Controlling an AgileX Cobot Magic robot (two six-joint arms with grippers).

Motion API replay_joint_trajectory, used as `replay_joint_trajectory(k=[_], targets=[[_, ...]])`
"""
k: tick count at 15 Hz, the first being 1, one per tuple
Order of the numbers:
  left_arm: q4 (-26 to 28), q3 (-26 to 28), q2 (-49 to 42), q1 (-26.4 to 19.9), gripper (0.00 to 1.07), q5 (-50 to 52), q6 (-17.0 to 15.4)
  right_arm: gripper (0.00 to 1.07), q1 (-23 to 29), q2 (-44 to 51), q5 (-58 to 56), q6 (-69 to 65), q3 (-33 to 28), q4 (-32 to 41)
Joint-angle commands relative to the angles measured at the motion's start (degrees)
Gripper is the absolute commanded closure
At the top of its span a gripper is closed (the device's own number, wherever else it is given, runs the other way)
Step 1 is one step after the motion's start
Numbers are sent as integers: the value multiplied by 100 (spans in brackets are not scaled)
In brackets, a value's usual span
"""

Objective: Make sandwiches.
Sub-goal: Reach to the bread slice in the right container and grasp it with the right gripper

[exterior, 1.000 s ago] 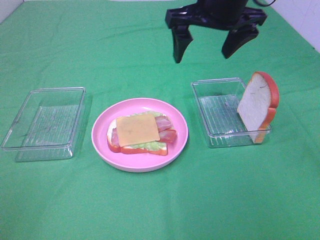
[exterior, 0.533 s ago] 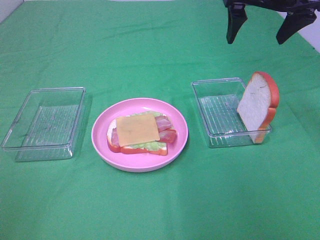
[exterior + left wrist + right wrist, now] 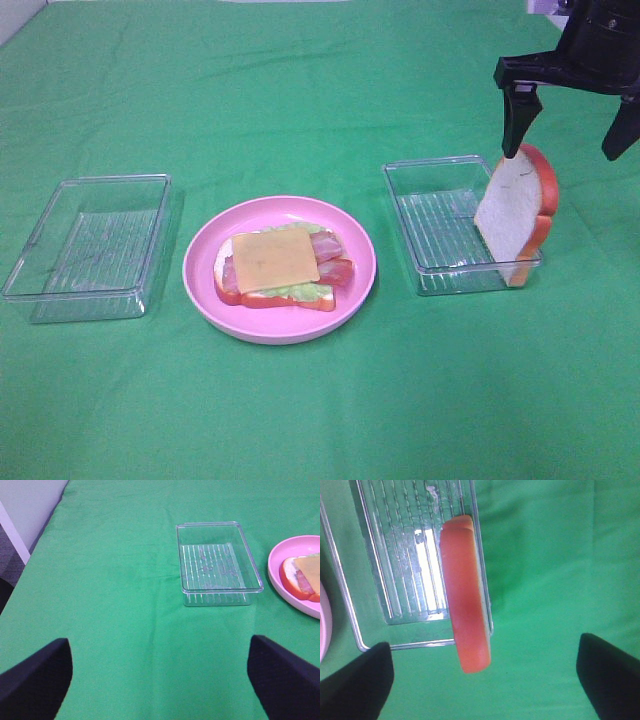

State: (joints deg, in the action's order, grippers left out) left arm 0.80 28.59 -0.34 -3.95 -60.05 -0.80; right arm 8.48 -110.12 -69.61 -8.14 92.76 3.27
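An open sandwich (image 3: 280,265) lies on the pink plate (image 3: 200,285): a bread slice, lettuce, bacon strips and a yellow cheese slice on top. It shows partly in the left wrist view (image 3: 303,577). A second bread slice (image 3: 516,212) leans upright against the right wall of the right clear tray (image 3: 430,215); the right wrist view shows its crust edge (image 3: 466,635). My right gripper (image 3: 570,125) is open and empty, hovering just above that slice. My left gripper (image 3: 160,680) is open and empty over the cloth near the left tray (image 3: 217,562).
An empty clear tray (image 3: 90,245) lies left of the plate. Green cloth (image 3: 320,420) covers the table. The table's left edge and a pale floor show in the left wrist view (image 3: 20,525).
My right gripper has moved from the far middle of the table to the right and down, and now hangs over the leaning bread slice. Nothing else has moved.
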Motion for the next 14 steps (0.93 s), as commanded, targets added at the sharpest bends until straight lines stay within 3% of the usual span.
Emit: replay_joint_trajectory(k=[1,8,10,11,12,14], targets=[[17,-6,-120,11,18,29,-23,13,-23,-275,160,246,-40,281],[17,-6,-120,11,18,29,-23,14,-23,-842,401,344,-40,321],[17,-6,-120,11,18,29,-23,20,-23,-865,384,401,-40,327],[17,-6,-120,11,18,29,-23,45,-23,-865,384,395,-40,315],[17,-6,-120,11,18,29,-23,59,-23,-865,401,395,-40,281],[17,-6,-120,11,18,29,-23,66,-23,-865,390,395,-40,281]])
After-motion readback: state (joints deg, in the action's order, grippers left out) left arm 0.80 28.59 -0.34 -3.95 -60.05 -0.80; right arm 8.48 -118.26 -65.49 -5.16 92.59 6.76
